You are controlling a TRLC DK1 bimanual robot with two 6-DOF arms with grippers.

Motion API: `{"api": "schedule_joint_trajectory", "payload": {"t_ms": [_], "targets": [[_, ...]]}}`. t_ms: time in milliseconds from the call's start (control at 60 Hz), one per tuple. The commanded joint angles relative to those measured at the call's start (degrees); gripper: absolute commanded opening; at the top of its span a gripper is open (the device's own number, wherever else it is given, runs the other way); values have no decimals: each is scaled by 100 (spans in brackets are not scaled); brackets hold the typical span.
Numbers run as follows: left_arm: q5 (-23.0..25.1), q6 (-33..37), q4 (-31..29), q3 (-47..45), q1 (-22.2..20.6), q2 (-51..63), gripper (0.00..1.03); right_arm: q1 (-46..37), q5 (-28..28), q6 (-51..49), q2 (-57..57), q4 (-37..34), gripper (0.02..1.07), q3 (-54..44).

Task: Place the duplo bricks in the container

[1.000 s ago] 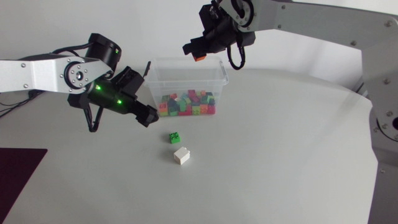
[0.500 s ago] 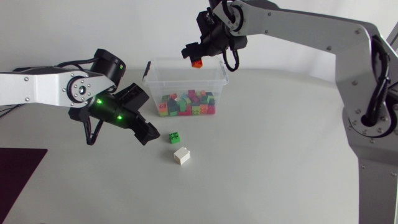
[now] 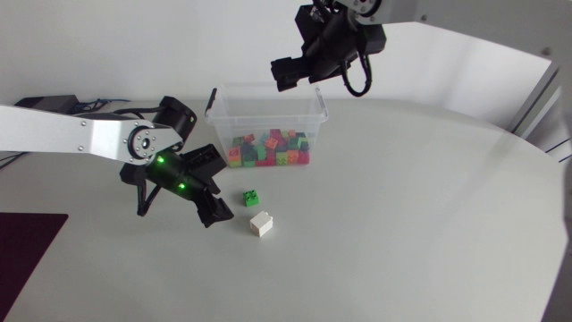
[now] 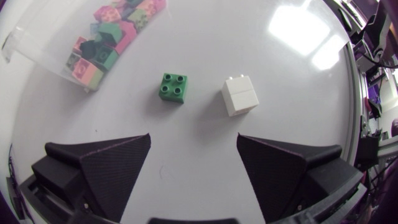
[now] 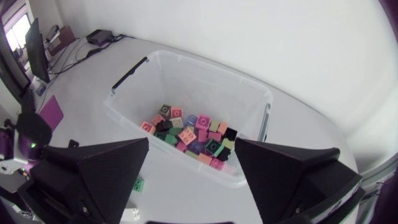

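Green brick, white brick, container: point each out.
green brick (image 4: 173,87), left wrist view, studded top face
white brick (image 4: 240,96), left wrist view, middle of brick
container (image 5: 211,90), right wrist view, far wall

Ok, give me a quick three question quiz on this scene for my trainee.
1. True or false: the right gripper holds a brick above the container.
2. How many bricks lie loose on the table? A one, B two, C four.
3. Fill in: of the loose bricks, the ___ one lies nearer the container.
Key: 1 false, it is open and empty. 2 B, the green brick and the white brick. 3 green.
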Motion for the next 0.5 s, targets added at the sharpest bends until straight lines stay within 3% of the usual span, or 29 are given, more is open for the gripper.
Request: {"api": "schedule_joint_trajectory", "payload": {"t_ms": [0,267,483], "targets": [[62,208,-20,246,-26,389,96,66,-53,-8,-690,181,103,-793],[238,287,86,729,-149,1048,95,84,-300,-228,-2017,691,103,-2938],[335,287,226,1063,-140,1409,93,216,-326,-395,-2615,920,103,-4142]]}}
